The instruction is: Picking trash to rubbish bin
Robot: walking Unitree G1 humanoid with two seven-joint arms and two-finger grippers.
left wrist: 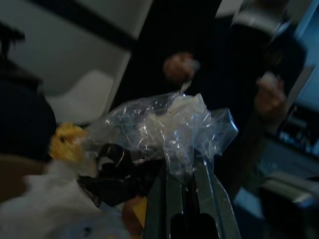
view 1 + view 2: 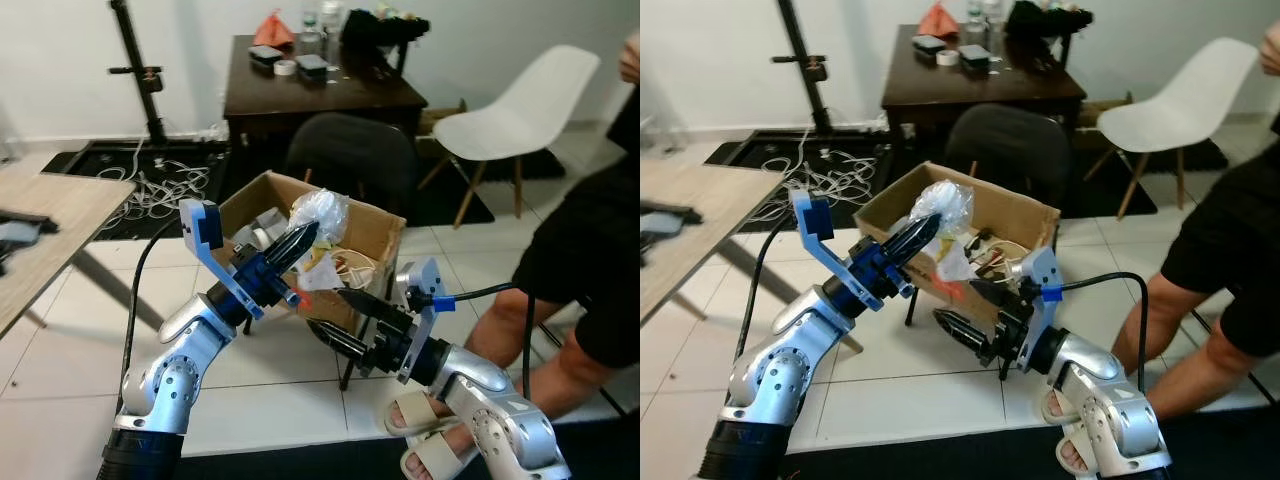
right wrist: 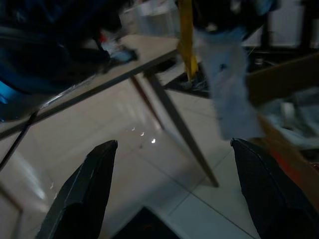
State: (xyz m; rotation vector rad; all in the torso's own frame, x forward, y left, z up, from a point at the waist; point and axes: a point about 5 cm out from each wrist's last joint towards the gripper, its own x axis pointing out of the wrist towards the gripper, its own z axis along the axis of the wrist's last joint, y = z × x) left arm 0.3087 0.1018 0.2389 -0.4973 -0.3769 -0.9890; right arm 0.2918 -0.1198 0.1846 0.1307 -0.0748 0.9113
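Left eye view: left gripper (image 2: 303, 238) pinches clear plastic (image 2: 322, 212) above box (image 2: 385, 232), placed for the drop.
Right gripper (image 2: 338, 317): fingers spread, holding nothing, beside box.

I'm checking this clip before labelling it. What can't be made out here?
- Cardboard box floor: head views, buried under trash.
- Clear plastic bag contents: left wrist view, crumpled and blurred.
- Dark table items: too small.
- Person: cut off by the edge.
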